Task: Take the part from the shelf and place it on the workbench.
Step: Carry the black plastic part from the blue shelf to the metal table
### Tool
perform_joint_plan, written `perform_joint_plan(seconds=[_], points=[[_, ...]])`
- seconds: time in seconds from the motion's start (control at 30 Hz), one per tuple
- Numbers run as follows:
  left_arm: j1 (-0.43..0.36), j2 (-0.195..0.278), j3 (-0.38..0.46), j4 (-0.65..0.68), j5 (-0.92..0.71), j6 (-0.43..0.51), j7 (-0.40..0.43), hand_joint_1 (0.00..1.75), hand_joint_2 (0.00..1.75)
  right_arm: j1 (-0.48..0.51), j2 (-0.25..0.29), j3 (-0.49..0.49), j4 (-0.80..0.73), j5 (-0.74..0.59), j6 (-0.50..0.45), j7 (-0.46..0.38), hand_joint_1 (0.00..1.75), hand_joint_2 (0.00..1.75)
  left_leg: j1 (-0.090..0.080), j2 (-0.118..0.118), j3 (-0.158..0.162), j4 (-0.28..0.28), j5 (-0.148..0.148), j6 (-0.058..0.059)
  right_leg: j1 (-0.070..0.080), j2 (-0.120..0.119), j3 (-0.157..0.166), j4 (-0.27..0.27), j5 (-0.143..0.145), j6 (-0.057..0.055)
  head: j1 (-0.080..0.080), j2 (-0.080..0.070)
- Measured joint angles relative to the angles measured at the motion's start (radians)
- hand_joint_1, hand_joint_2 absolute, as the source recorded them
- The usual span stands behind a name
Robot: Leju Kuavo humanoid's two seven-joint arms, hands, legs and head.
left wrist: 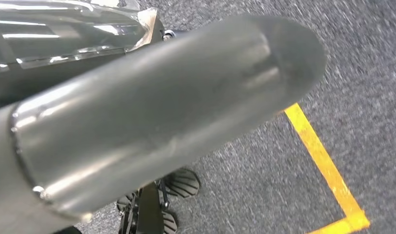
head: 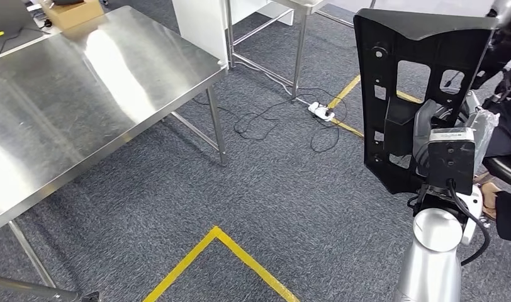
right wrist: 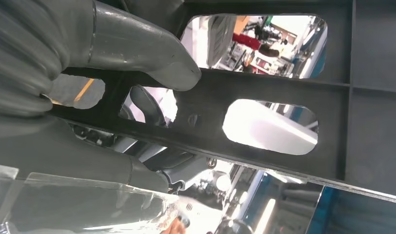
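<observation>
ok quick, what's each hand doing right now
left hand: in view close up, open or closed cannot be told
right hand: holding the black part, thumb pressed on its frame

Right hand (head: 429,135) mostly behind part (head: 416,56)

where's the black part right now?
In the head view the black part is on the right, held upright in the right hand above the carpet, well clear of the steel workbench on the left.
</observation>
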Motion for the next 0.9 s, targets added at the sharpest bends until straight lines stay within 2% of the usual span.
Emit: perform_joint_plan(seconds=[0.07, 0.1, 0.13, 0.17, 0.2, 0.23, 0.27, 0.3, 0.33, 0.37, 0.4, 0.43, 0.5, 0.53, 0.6, 0.63, 0.67, 0.7, 0.73, 0.77, 0.8, 0.87, 0.9], points=[[0.002, 0.0, 0.0, 0.0, 0.0, 0.0, -0.001, 0.0, 0.0, 0.0, 0.001, 0.0, -0.004, 0.003, 0.0, 0.001, 1.75, 1.75, 0.004, -0.016, 0.011, -0.014, 0.008, 0.011, -0.003, 0.021, -0.01, 0.029, -0.017, 0.007, 0.003, 0.0], [0.001, -0.001, 0.0, 0.0, 0.0, 0.0, -0.001, 0.0, 0.0, 0.0, 0.001, -0.001, -0.006, 0.004, 0.0, 0.002, 1.75, 1.75, 0.007, -0.024, 0.017, -0.02, 0.011, 0.016, -0.005, 0.041, -0.029, 0.071, -0.037, 0.008, 0.004, 0.0], [-0.001, -0.001, 0.0, 0.0, 0.0, 0.0, -0.003, 0.0, 0.0, 0.002, 0.0, -0.002, -0.007, 0.005, 0.001, 0.004, 1.75, 1.75, 0.008, -0.031, 0.018, -0.021, 0.012, 0.019, -0.007, 0.062, -0.058, 0.132, -0.061, 0.007, 0.007, 0.0], [-0.002, -0.001, 0.0, 0.0, 0.001, -0.001, -0.004, 0.0, 0.0, 0.005, 0.0, -0.004, -0.008, 0.005, 0.002, 0.005, 1.75, 1.75, 0.008, -0.041, 0.018, -0.021, 0.013, 0.021, -0.008, 0.074, -0.094, 0.201, -0.086, 0.007, 0.007, 0.0], [-0.002, -0.002, 0.0, 0.0, 0.001, -0.001, -0.006, 0.0, 0.0, 0.009, -0.001, -0.005, -0.008, 0.005, 0.003, 0.007, 1.75, 1.75, 0.009, -0.051, 0.018, -0.021, 0.012, 0.021, -0.01, 0.079, -0.125, 0.258, -0.102, 0.008, 0.008, 0.0], [-0.002, -0.002, 0.0, 0.0, 0.002, -0.001, -0.008, 0.0, 0.0, 0.013, -0.001, -0.007, -0.008, 0.006, 0.004, 0.008, 1.75, 1.75, 0.009, -0.062, 0.018, -0.02, 0.012, 0.022, -0.013, 0.081, -0.142, 0.285, -0.104, 0.013, 0.008, 0.0], [-0.001, -0.002, 0.0, 0.0, 0.002, -0.001, -0.009, 0.0, 0.0, 0.016, -0.001, -0.008, -0.008, 0.006, 0.005, 0.009, 1.75, 1.75, 0.01, -0.073, 0.018, -0.02, 0.012, 0.021, -0.016, 0.083, -0.139, 0.27, -0.09, 0.022, 0.008, 0.0], [-0.001, -0.003, 0.0, 0.0, 0.001, -0.001, -0.01, 0.0, 0.0, 0.017, -0.001, -0.008, -0.008, 0.007, 0.006, 0.009, 1.75, 1.75, 0.011, -0.084, 0.019, -0.018, 0.011, 0.02, -0.019, 0.086, -0.116, 0.218, -0.064, 0.032, 0.008, 0.0], [0.0, -0.004, 0.0, 0.0, 0.0, 0.0, -0.012, 0.0, 0.0, 0.017, -0.001, -0.008, -0.009, 0.007, 0.007, 0.009, 1.75, 1.75, 0.012, -0.095, 0.019, -0.015, 0.01, 0.017, -0.024, 0.097, -0.082, 0.143, -0.033, 0.041, 0.009, 0.0], [-0.001, -0.004, 0.0, 0.0, -0.001, 0.0, -0.013, 0.0, 0.0, 0.016, -0.001, -0.008, -0.01, 0.008, 0.008, 0.009, 1.75, 1.75, 0.012, -0.105, 0.017, -0.01, 0.007, 0.012, -0.027, 0.109, -0.048, 0.076, -0.009, 0.045, 0.009, 0.0], [-0.001, -0.004, 0.0, 0.0, -0.003, 0.001, -0.014, 0.0, 0.0, 0.016, -0.001, -0.009, -0.01, 0.008, 0.008, 0.008, 1.75, 1.75, 0.012, -0.113, 0.014, -0.005, 0.004, 0.006, -0.028, 0.117, -0.024, 0.029, 0.007, 0.044, 0.009, 0.0], [0.001, -0.003, 0.001, 0.0, -0.004, 0.001, -0.015, 0.0, 0.0, 0.016, -0.001, -0.009, -0.01, 0.008, 0.009, 0.008, 1.75, 1.75, 0.012, -0.12, 0.01, -0.002, 0.003, 0.0, -0.027, 0.122, -0.013, 0.007, 0.013, 0.038, 0.009, 0.0], [0.005, -0.003, 0.001, 0.0, -0.005, 0.001, -0.016, 0.0, 0.0, 0.015, 0.0, -0.01, -0.01, 0.008, 0.01, 0.008, 1.75, 1.75, 0.015, -0.128, 0.005, -0.003, 0.003, -0.012, -0.023, 0.11, -0.012, 0.003, 0.016, 0.022, 0.009, 0.0], [0.007, -0.003, 0.001, 0.0, -0.006, 0.0, -0.017, 0.0, 0.0, 0.014, 0.001, -0.01, -0.01, 0.008, 0.011, 0.007, 1.75, 1.75, 0.016, -0.12, 0.003, 0.001, 0.0, -0.017, -0.023, 0.105, -0.01, 0.001, 0.018, 0.015, 0.009, 0.0], [0.007, -0.003, 0.001, 0.0, -0.007, 0.0, -0.017, 0.0, 0.0, 0.012, 0.002, -0.011, -0.01, 0.008, 0.013, 0.006, 1.75, 1.75, 0.017, -0.079, -0.022, 0.055, -0.035, -0.028, -0.027, 0.091, -0.006, -0.004, 0.019, 0.003, 0.004, 0.0], [0.006, -0.002, 0.001, 0.0, -0.008, -0.001, -0.017, 0.0, 0.0, 0.012, 0.002, -0.012, -0.01, 0.008, 0.015, 0.006, 1.75, 1.75, 0.017, -0.056, -0.048, 0.111, -0.064, -0.033, -0.026, 0.083, -0.004, -0.004, 0.018, -0.001, 0.002, 0.0], [0.005, -0.002, 0.001, 0.0, -0.008, -0.001, -0.017, 0.0, 0.0, 0.012, 0.002, -0.013, -0.01, 0.008, 0.016, 0.005, 1.75, 1.75, 0.019, -0.043, -0.081, 0.178, -0.096, -0.037, -0.024, 0.075, -0.004, -0.004, 0.015, -0.004, -0.001, 0.0], [0.004, -0.002, 0.001, 0.0, -0.009, -0.002, -0.016, 0.0, 0.0, 0.013, 0.002, -0.014, -0.01, 0.008, 0.016, 0.005, 1.75, 1.75, 0.021, -0.038, -0.113, 0.237, -0.118, -0.04, -0.023, 0.066, -0.004, -0.004, 0.014, -0.006, -0.001, 0.0], [0.005, -0.003, 0.0, 0.0, -0.009, -0.002, -0.016, 0.0, 0.0, 0.014, 0.002, -0.014, -0.01, 0.008, 0.017, 0.005, 1.75, 1.75, 0.022, -0.035, -0.132, 0.272, -0.125, -0.042, -0.022, 0.058, -0.003, -0.004, 0.013, -0.007, -0.001, 0.0], [0.006, -0.003, 0.0, 0.0, -0.01, -0.002, -0.015, 0.0, 0.0, 0.015, 0.002, -0.015, -0.01, 0.008, 0.017, 0.005, 1.75, 1.75, 0.023, -0.033, -0.133, 0.267, -0.111, -0.043, -0.022, 0.05, -0.002, -0.004, 0.012, -0.008, -0.001, 0.0], [0.006, -0.002, 0.0, 0.0, -0.01, -0.002, -0.014, 0.0, 0.0, 0.015, 0.002, -0.015, -0.01, 0.008, 0.017, 0.005, 1.75, 1.75, 0.023, -0.028, -0.113, 0.225, -0.083, -0.041, -0.022, 0.042, -0.001, -0.004, 0.011, -0.009, -0.001, 0.0], [0.004, 0.0, 0.0, 0.0, -0.011, -0.002, -0.014, 0.0, 0.0, 0.015, 0.002, -0.016, -0.011, 0.008, 0.017, 0.005, 1.75, 1.75, 0.018, 0.004, -0.042, 0.087, -0.02, -0.032, -0.018, 0.027, 0.003, -0.003, 0.007, -0.006, -0.001, 0.0], [0.003, 0.0, 0.0, 0.0, -0.012, -0.002, -0.014, 0.0, 0.0, 0.015, 0.002, -0.016, -0.011, 0.008, 0.017, 0.005, 1.75, 1.75, 0.015, 0.017, -0.016, 0.037, -0.004, -0.027, -0.015, 0.021, 0.005, -0.003, 0.005, -0.003, 0.0, 0.0]])
